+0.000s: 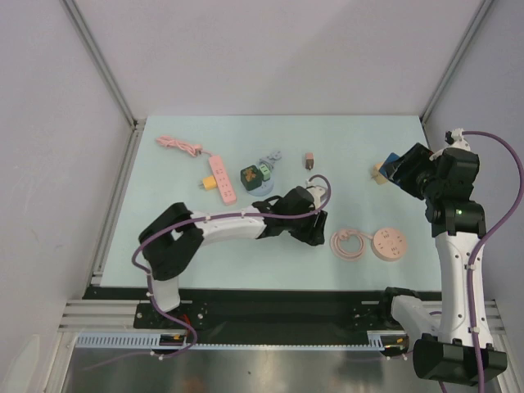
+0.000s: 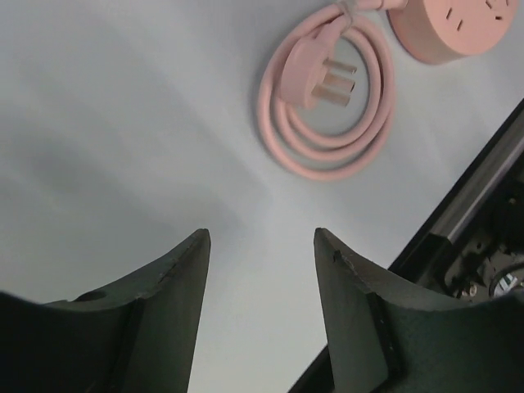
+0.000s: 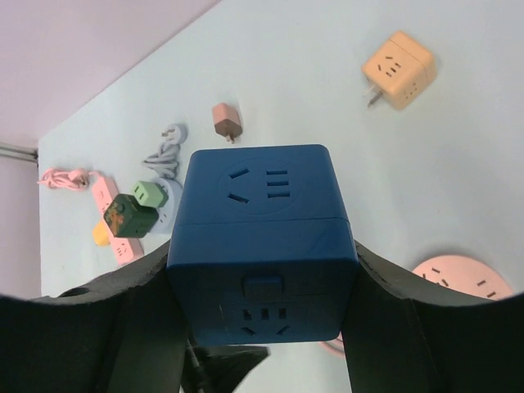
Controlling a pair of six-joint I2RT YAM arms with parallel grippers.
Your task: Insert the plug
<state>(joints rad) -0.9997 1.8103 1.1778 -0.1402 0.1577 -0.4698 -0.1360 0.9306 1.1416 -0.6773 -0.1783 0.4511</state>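
Note:
A pink plug (image 2: 315,78) lies flat with its prongs showing, inside its coiled pink cord (image 2: 327,160), which leads to a round pink socket (image 2: 446,29). My left gripper (image 2: 262,237) hovers just short of the coil, open, with only bare table between its fingers. From above, the left gripper (image 1: 313,233) sits left of the plug (image 1: 348,243) and the round socket (image 1: 389,245). My right gripper (image 3: 262,258) is shut on a dark blue cube socket (image 3: 262,237), held above the table at the right (image 1: 399,168).
An orange cube adapter (image 3: 399,70) lies by the right gripper. A small brown adapter (image 3: 226,121), a pink power strip (image 1: 221,178) with green cubes (image 1: 255,174) beside it, and a grey cord (image 3: 164,151) lie further back. The table's black front rail (image 2: 483,188) is close to the left gripper.

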